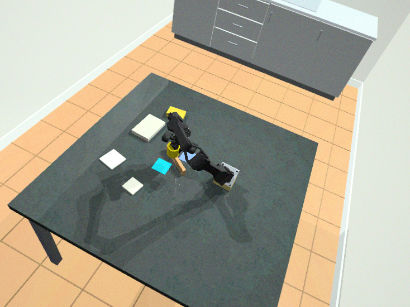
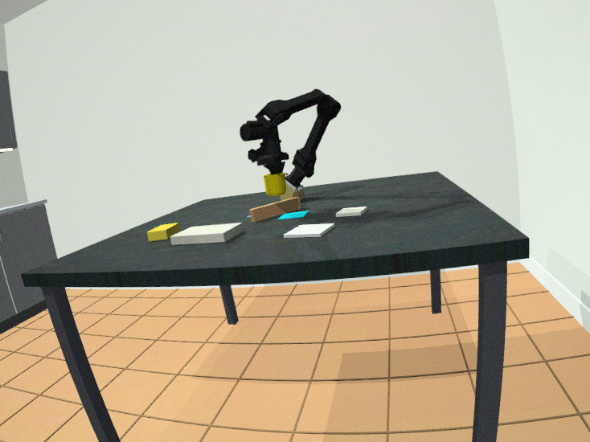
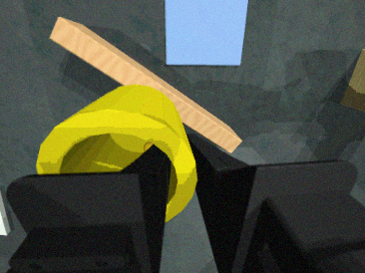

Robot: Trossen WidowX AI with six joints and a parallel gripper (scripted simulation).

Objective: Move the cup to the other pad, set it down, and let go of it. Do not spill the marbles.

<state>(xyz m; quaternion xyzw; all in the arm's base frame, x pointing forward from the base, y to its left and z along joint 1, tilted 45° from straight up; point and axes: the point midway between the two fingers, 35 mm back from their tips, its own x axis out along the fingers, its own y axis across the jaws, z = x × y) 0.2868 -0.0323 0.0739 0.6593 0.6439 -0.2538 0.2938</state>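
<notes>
The yellow cup (image 3: 120, 144) sits at the lower left of our wrist view, raised off the table (image 2: 418, 225) with our fingers clenched on its wall, one inside the rim and one outside. Behind it a wooden bar (image 3: 145, 85) runs diagonally, and the light blue pad (image 3: 206, 22) fills the top centre. In the top view we see the cyan pad (image 1: 161, 166) just below the cup.

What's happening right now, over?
Gripper shut on yellow cup's wall. Cup airborne above wooden bar. Cyan pad just beyond the bar.
</notes>
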